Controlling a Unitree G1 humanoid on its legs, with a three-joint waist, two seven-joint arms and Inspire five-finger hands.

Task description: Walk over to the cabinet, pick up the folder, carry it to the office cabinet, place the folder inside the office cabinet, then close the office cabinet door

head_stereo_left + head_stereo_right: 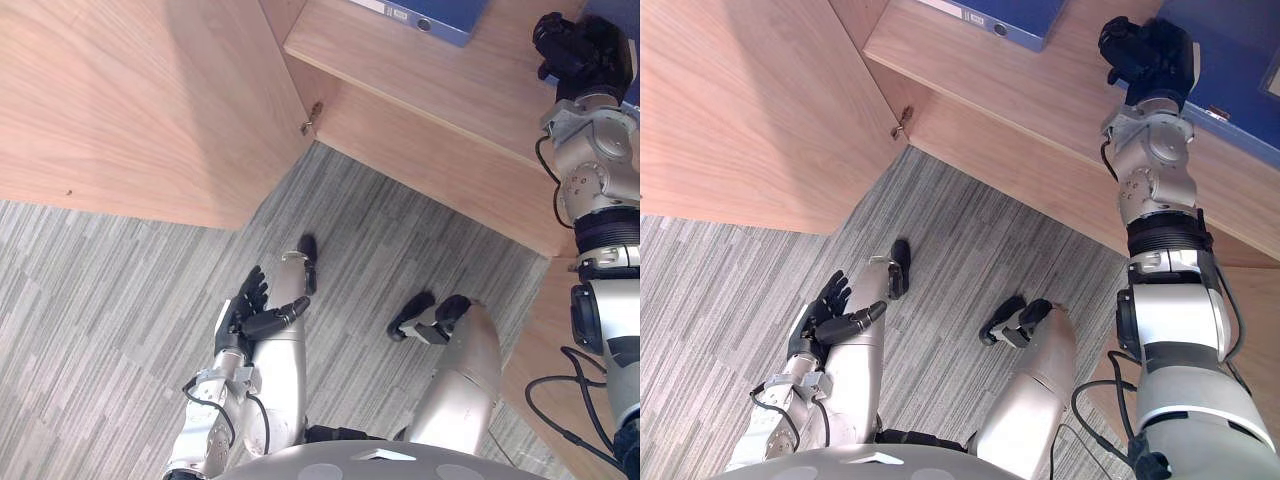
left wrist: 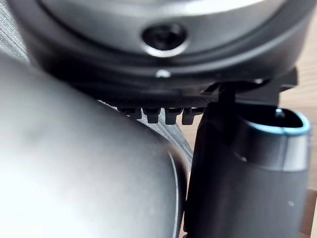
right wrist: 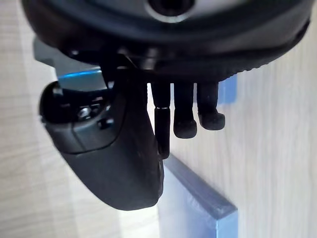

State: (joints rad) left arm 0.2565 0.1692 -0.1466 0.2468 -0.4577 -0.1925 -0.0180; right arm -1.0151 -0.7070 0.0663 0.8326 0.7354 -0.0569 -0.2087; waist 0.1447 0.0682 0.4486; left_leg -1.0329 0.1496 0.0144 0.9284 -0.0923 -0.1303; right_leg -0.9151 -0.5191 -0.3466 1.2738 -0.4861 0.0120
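My right hand (image 1: 1148,52) hovers at the blue folder (image 1: 1230,75) lying on the wooden shelf (image 1: 1040,90), upper right of the frame. Its fingers (image 3: 184,119) hang loose, apart from the thumb, holding nothing. The left hand (image 1: 245,305) idles lower left, fingers relaxed. The folder looks stiff, smooth and probably light; I'd pinch its near edge. The right wrist view shows its corner past the thumb, while the head views add a second folder (image 1: 430,15) at upper centre.

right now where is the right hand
In the right eye view the right hand is up on the right, over the wooden shelf, by a blue folder.
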